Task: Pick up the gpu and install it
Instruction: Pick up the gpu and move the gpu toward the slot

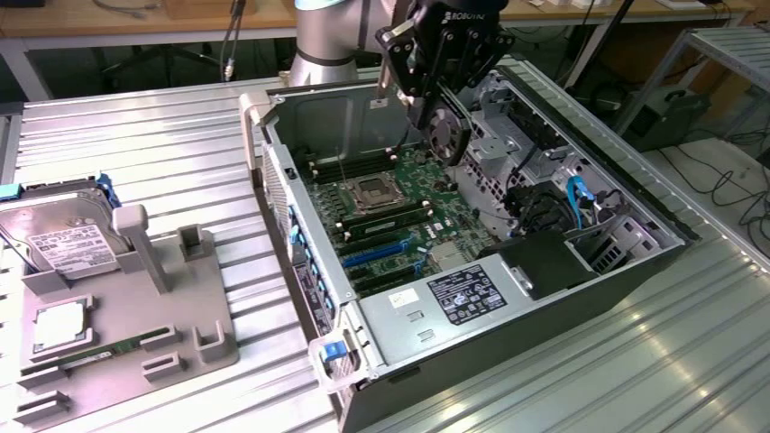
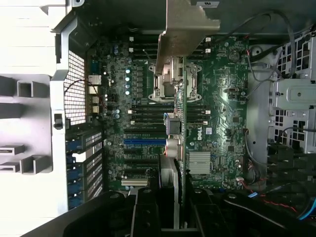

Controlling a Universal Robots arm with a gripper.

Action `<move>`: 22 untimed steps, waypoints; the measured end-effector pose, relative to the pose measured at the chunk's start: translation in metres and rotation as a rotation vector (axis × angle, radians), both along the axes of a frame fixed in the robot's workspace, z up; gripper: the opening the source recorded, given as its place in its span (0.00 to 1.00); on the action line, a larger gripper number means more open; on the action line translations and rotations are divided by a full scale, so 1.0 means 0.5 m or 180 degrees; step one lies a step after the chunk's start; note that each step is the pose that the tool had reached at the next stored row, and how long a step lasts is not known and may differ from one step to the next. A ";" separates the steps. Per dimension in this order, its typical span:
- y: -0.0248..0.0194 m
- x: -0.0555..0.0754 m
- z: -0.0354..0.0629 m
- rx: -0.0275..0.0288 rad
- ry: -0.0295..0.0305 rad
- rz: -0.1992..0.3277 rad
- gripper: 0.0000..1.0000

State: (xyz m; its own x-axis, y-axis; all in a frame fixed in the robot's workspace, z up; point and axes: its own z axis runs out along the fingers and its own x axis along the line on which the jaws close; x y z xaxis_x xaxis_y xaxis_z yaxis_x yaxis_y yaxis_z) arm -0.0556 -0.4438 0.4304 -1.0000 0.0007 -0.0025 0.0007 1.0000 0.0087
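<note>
My gripper hangs above the open computer case and is shut on the gpu, a dark card with a round fan, held on edge and pointing down. It sits over the far part of the green motherboard, clear of it. In the wrist view the gpu is seen edge-on, its pale metal bracket leading, between my fingers. There it hides part of the processor socket. The blue expansion slot lies open beside the card's line.
A grey parts holder stands at the exterior view's left with a silver hard drive and a green memory stick. Inside the case are the power supply, drive cages and cables.
</note>
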 end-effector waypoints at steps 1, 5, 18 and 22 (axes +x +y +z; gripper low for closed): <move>0.0000 0.001 0.000 0.0000 0.0000 0.0000 0.28; 0.0001 0.011 0.000 0.0000 0.0000 0.0000 0.28; 0.0000 0.056 -0.003 0.0000 0.0000 0.0001 0.28; 0.0000 0.056 -0.003 0.0001 0.0000 0.0001 0.28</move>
State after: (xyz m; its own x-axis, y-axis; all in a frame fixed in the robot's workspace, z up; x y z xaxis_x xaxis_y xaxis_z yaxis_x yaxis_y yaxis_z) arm -0.0277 -0.4438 0.4288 -1.0000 0.0005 -0.0024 0.0005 1.0000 0.0090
